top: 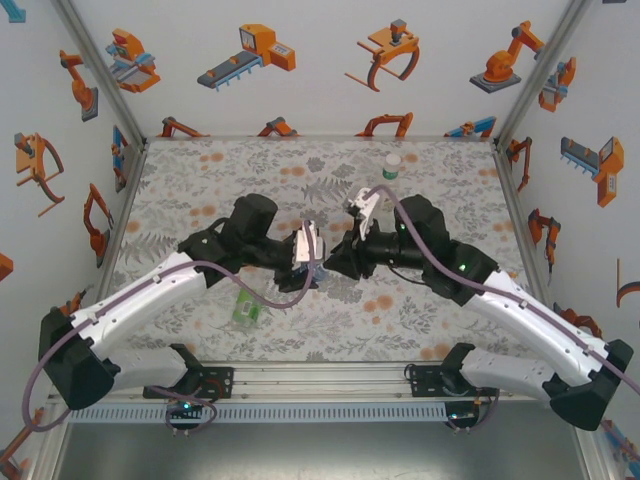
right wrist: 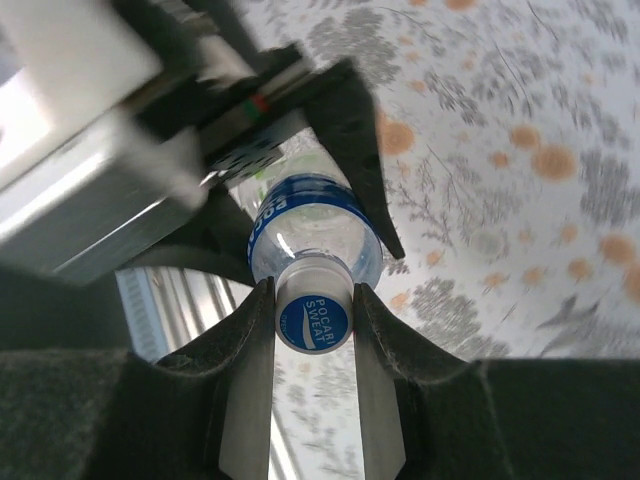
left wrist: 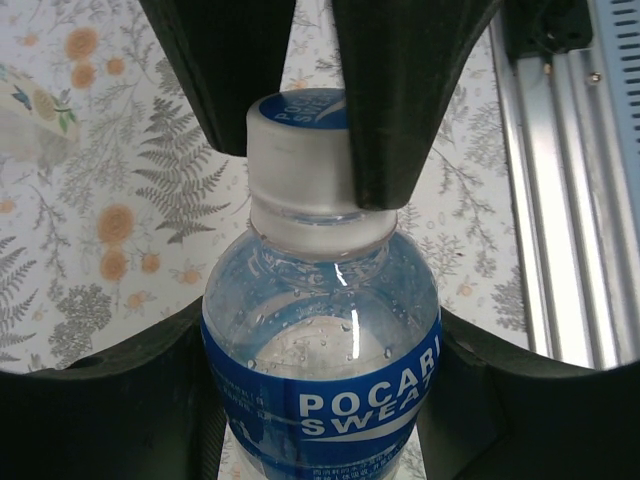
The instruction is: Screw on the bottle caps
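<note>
At the centre of the worktop (top: 200,170): the right tool (right wrist: 312,300) and the left tool (left wrist: 320,330) meet tip to tip on one bottle.
Right tool grip: closed narrow on the bottle cap (left wrist: 298,150), one finger pressing on each side of it.
Cap: pale and round, with a blue printed top; it sits on the neck of the blue-labelled bottle (right wrist: 315,225). How far it is screwed down I cannot tell.
Left tool grip: closed around the body of the blue-labelled bottle at the label, one finger touching each side.
Bottle in the grip: clear, small drops inside its shoulder; held between the two tools. Its base is clear of the worktop.
Near side, by the left arm (top: 150,290): the green-labelled bottle (top: 245,308) lies on its side on the worktop.
Far side: the slim bottle (top: 392,170) stands upright, well apart from both tools.
Worktop surface: grey leaf print with orange flowers; a metal rail (top: 320,380) runs along the near edge.
</note>
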`<state>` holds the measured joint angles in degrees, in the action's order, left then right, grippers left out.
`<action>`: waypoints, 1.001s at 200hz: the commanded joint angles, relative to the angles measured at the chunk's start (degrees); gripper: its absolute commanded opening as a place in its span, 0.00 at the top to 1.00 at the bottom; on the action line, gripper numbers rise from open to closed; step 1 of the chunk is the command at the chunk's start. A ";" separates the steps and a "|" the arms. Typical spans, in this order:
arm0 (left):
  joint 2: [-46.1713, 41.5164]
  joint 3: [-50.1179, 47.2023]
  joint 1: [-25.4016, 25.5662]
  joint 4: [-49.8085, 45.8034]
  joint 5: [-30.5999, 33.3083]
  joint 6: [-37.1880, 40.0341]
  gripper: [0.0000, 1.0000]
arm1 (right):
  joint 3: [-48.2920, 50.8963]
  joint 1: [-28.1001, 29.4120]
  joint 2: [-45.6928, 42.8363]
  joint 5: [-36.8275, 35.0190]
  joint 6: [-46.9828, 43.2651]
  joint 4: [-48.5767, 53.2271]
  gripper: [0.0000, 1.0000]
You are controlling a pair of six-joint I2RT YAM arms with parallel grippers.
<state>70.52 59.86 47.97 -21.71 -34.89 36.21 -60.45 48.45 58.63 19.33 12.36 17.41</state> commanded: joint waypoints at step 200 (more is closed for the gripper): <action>0.60 2.79 0.02 -0.67 -3.85 1.48 1.00 | -9.00 0.06 -1.92 7.42 -24.99 11.06 0.42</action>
<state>74.41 60.97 48.07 -18.46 -34.54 35.83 -65.63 48.56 56.69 12.88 13.80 22.28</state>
